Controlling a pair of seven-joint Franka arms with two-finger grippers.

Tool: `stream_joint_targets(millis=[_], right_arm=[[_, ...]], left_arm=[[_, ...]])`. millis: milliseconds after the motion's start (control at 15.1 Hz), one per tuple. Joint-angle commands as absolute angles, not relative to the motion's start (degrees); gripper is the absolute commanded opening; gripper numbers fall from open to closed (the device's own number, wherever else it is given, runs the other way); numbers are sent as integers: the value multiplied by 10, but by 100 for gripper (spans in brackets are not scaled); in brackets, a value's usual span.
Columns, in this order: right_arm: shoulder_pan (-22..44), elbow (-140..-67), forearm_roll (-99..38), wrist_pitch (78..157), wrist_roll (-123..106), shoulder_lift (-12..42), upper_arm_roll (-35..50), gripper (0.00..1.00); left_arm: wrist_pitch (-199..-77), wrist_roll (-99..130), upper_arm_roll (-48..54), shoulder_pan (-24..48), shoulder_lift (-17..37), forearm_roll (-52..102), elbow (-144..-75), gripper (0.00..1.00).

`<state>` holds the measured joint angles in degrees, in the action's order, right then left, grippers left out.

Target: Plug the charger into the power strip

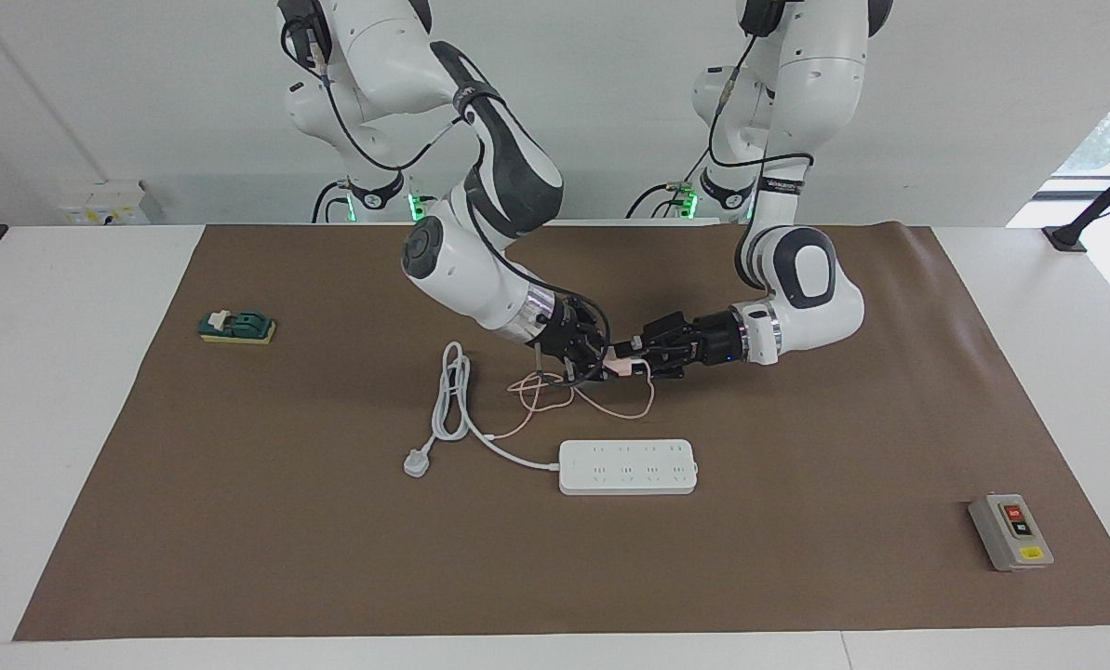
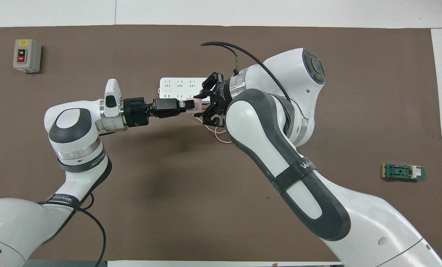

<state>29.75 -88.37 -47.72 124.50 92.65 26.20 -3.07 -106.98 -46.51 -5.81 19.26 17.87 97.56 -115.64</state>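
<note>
The pale-pink charger (image 1: 621, 366) is held up in the air over the brown mat, on the robots' side of the power strip (image 1: 627, 466). My left gripper (image 1: 635, 360) is shut on the charger. My right gripper (image 1: 599, 358) faces it from the other end, its fingers spread on either side of the charger. The thin pink cable (image 1: 631, 410) hangs down in loops onto the mat. In the overhead view the charger (image 2: 198, 104) shows between the left gripper (image 2: 190, 105) and the right gripper (image 2: 203, 102), which partly cover the power strip (image 2: 176, 85).
The strip's thick white cord (image 1: 452, 400) runs toward the right arm's end and stops at a white plug (image 1: 415, 462). A grey button box (image 1: 1010, 532) lies toward the left arm's end. A green block (image 1: 236, 327) lies toward the right arm's end.
</note>
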Motion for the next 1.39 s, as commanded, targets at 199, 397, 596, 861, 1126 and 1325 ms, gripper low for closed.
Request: stream_joint_targets(millis=[199, 397, 596, 861, 1126, 1325], right_arm=[[297, -896, -476, 1253, 916, 258, -31, 0], [296, -898, -476, 1253, 904, 258, -31, 6], [289, -899, -476, 1248, 890, 256, -31, 43], [291, -901, -473, 1245, 880, 252, -32, 100], [290, -910, -459, 1245, 878, 244, -33, 100], [280, -914, -418, 1230, 843, 224, -35, 100]], left_arm=[[-1071, -474, -61, 196, 184, 969, -1139, 0], [-1069, -474, -61, 190, 184, 970, -1136, 0], [-1063, -471, -61, 184, 185, 970, -1129, 0], [-1063, -455, -64, 184, 181, 969, -1122, 0], [-1071, -416, -68, 182, 177, 915, -1089, 0], [-1071, -361, -87, 178, 177, 849, -1042, 0]])
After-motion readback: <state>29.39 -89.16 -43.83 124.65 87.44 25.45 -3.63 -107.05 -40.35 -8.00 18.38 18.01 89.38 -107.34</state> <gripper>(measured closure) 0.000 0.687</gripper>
